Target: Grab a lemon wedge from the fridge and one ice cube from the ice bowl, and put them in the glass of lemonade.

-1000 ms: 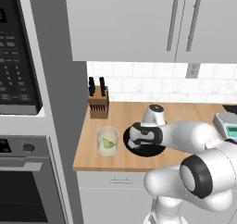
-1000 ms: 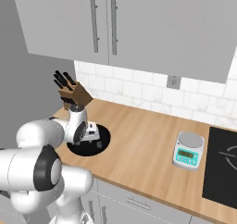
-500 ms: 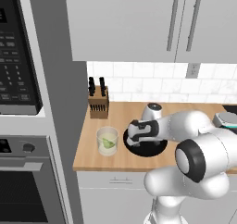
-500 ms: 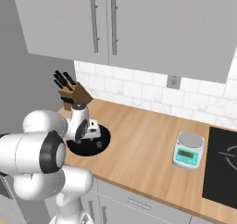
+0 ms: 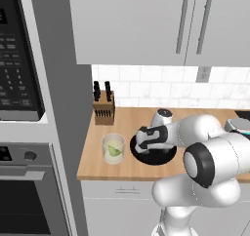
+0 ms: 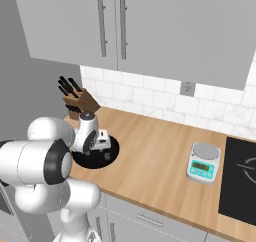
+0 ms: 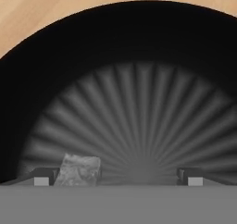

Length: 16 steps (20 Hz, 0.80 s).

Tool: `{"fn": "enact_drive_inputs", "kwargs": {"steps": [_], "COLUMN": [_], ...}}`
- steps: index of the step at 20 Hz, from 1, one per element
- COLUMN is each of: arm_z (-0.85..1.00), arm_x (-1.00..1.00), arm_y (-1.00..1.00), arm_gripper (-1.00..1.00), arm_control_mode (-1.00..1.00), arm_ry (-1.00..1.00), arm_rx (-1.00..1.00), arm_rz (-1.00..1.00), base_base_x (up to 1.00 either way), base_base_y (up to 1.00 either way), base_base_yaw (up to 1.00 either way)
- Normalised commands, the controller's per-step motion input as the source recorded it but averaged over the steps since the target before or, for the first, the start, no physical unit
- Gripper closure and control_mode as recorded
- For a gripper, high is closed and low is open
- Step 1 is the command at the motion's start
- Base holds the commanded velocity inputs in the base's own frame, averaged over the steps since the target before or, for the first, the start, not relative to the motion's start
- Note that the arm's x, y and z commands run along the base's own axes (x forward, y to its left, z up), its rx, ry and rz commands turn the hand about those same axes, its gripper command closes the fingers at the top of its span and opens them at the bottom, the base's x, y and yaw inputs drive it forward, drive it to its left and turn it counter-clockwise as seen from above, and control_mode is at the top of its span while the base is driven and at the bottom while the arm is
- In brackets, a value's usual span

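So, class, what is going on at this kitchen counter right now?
The white robot arm has its open gripper lowered into the black ice bowl, with an ice cube beside one fingertip and not yet gripped. The glass of lemonade stands just left of the bowl with a lemon wedge already in it.

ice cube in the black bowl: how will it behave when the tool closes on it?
The ice cube looks small, hard and irregular, so probably stiff and light. Its glossy, translucent faces suggest it may slip or squirt sideways. It sits beside one finger of the open tool, off-centre on the ribbed ice bowl, so it will likely slide first.
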Motion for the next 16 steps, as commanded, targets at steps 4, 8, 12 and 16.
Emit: {"fn": "enact_drive_inputs", "kwargs": {"steps": [4,8,12,16], "arm_z": [0.00,0.11,0.27,0.01], "arm_x": [0.00,0.00,0.01,0.00], "arm_y": [-0.27,-0.02,0.22,0.08], "arm_gripper": [-1.00,-1.00,-1.00,-1.00], "arm_control_mode": [-1.00,-1.00,-1.00,-1.00], "arm_ry": [-0.10,-0.04,0.00,0.00], "arm_rx": [0.00,0.00,0.00,0.00], "arm_rz": [0.00,0.00,0.00,0.00], "base_base_x": [0.00,0.00,0.00,0.00], "base_base_y": [0.00,0.00,0.00,0.00], "base_base_yaw": [0.00,0.00,0.00,0.00]}}
